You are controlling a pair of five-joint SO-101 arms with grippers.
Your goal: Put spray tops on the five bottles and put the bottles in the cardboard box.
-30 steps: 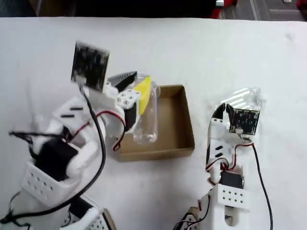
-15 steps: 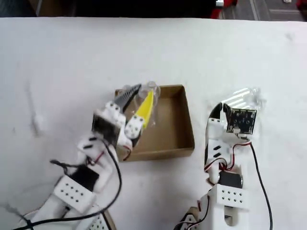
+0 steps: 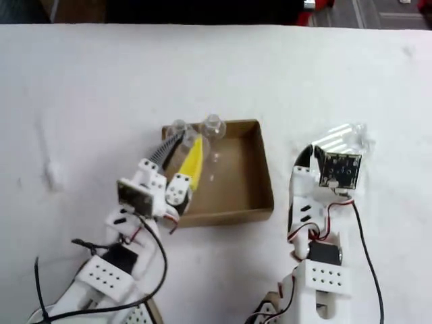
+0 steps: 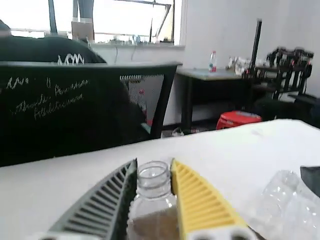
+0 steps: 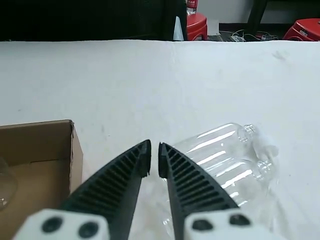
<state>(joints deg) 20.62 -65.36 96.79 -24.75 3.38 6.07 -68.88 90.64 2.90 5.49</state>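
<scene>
A clear bottle (image 4: 152, 202) is grasped by the left hand (image 4: 153, 169) at the cardboard box (image 3: 262, 169). The right hand (image 5: 154, 154) is clenched, empty.

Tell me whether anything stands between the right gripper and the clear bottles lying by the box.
Nothing visible does. The right gripper hangs close beside the clear bottles lying on the white table, with no other object between them. The cardboard box sits on the gripper's other side, away from the bottles.
</scene>
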